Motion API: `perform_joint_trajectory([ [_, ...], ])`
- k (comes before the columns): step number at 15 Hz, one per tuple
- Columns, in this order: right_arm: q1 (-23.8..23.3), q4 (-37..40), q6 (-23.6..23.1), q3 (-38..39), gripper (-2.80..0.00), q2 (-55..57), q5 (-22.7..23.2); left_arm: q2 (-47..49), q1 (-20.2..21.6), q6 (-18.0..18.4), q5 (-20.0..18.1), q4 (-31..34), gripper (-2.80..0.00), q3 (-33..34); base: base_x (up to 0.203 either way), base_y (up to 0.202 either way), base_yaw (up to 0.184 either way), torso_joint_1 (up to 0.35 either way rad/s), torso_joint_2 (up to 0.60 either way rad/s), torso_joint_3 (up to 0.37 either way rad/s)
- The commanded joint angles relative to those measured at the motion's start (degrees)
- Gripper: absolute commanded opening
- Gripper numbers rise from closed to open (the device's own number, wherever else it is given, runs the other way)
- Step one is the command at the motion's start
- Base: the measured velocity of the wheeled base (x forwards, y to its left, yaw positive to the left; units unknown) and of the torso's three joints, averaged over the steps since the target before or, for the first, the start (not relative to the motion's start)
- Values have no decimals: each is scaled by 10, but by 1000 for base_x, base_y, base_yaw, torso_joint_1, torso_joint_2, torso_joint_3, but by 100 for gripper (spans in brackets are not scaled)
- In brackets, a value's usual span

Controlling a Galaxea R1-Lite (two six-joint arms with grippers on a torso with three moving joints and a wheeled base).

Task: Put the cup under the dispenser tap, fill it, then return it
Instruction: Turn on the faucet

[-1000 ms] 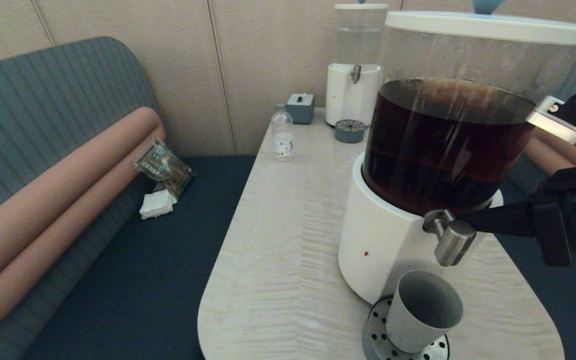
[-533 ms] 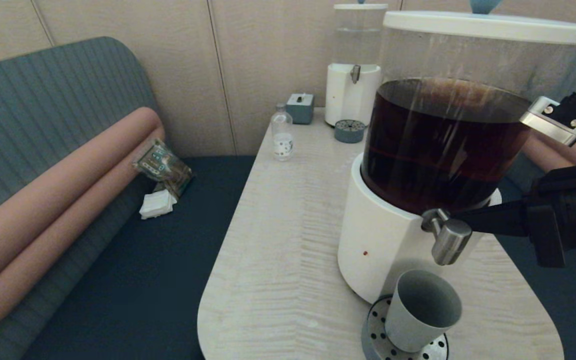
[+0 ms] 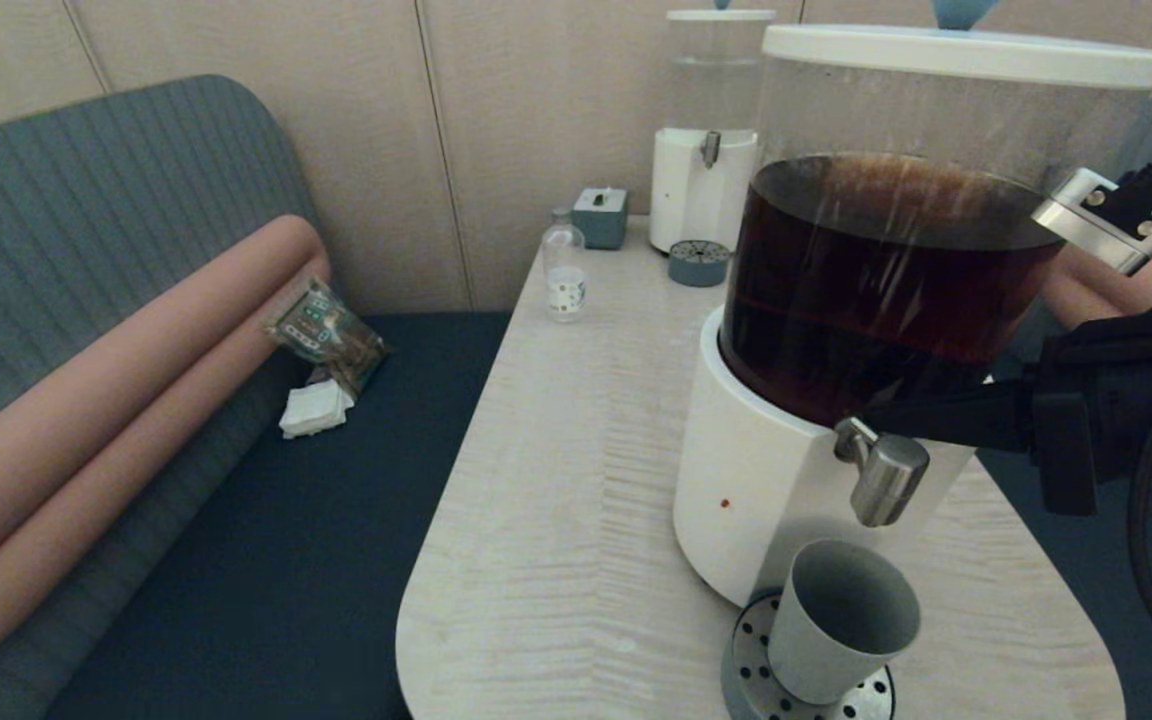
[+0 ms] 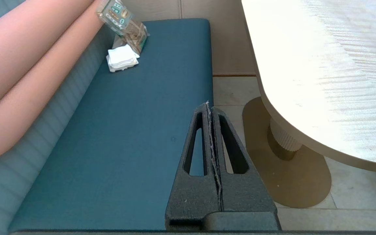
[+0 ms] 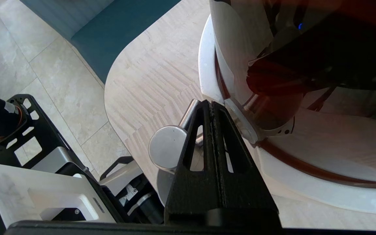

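The right gripper (image 5: 211, 103), fingers pressed together and holding nothing, is reaching in from the side, its tips lying against the back of the tap (image 3: 881, 478), whose lower end its own fingers are partly hiding in the wrist view. Below and in front of those tips, the cup (image 3: 841, 622) is sitting on the drip tray (image 3: 748, 668), cut off by the frame edge, its long axis leaning and its mouth facing up toward the tap. The left gripper (image 4: 210, 105), closed and empty, is hanging over the bench (image 4: 126, 137) beside the table (image 4: 321, 81).

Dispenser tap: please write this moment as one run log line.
cup: on drip tray under dispenser tap, no flow seen | right hand: shut, against tap | left hand: shut, parked above bench
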Motion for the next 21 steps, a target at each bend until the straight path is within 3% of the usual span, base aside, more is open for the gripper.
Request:
perform_joint_trajectory([
  [1, 1, 0, 1, 6, -280, -2, 3, 0, 0, 0, 0, 0, -280, 0, 0, 0, 0, 0, 0, 0],
  [9, 1, -2, -2, 14, -280, 1, 70, 0, 0, 0, 0, 0, -280, 0, 0, 0, 0, 0, 0, 0],
  [12, 1, 3, -29, 19, -280, 0, 74, 0, 0, 0, 0, 0, -280, 0, 0, 0, 0, 0, 0, 0],
  [17, -5, -5, -28, 16, -280, -6, 71, 0, 0, 0, 0, 0, -280, 0, 0, 0, 0, 0, 0, 0],
  [21, -39, -32, -24, 20, -280, -16, 69, 0, 0, 0, 0, 0, -280, 0, 0, 0, 0, 0, 0, 0],
])
